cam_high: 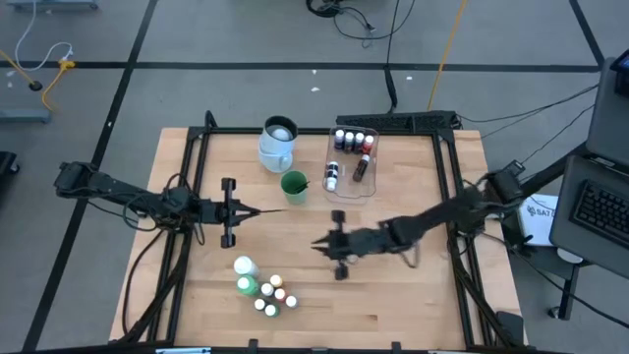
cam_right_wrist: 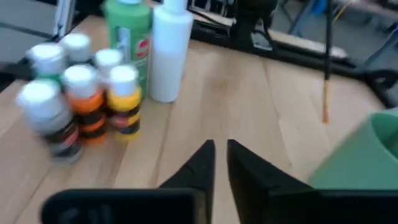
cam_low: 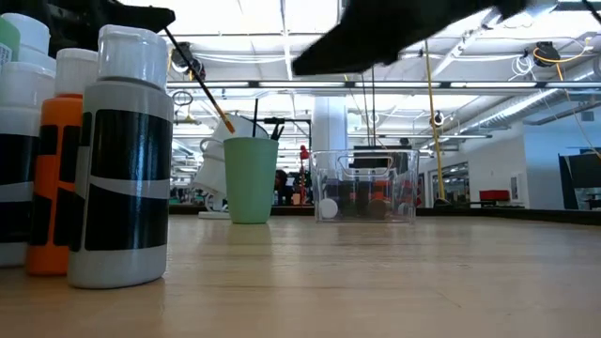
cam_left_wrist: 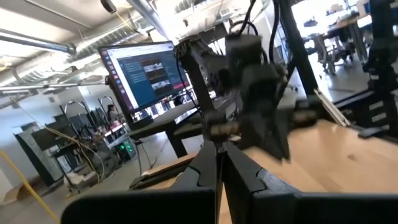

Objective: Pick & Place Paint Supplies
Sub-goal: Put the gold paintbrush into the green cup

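My left gripper (cam_high: 239, 210) reaches in from the table's left, shut on a thin dark brush (cam_high: 265, 207). The brush's orange free end (cam_low: 228, 125) hangs just left of the green cup (cam_high: 293, 187), where dark brush stems (cam_low: 254, 117) stand. Near the front, several small paint bottles (cam_high: 271, 293) stand with a green bottle (cam_right_wrist: 127, 37) and a white bottle (cam_right_wrist: 171, 50). My right gripper (cam_high: 319, 243) hovers mid-table, right of that cluster and pointing at it. Its fingers (cam_right_wrist: 211, 155) stand nearly together with nothing between them. My left gripper pinches the brush by its dark handle end (cam_high: 248, 209) between its two fingers. The fingers come level from the table's left and lie along the brush. The brush sticks out past the fingertips, clear of the table, slanting down to its orange end (cam_right_wrist: 324, 106).
A clear tub (cam_high: 354, 162) with several small bottles stands at the back, right of the cup. A pale-blue jug (cam_high: 278, 144) stands behind the cup. Black frame rails (cam_high: 192, 197) run along the table's left and right sides. Bare wood (cam_high: 393, 305) lies at the front right.
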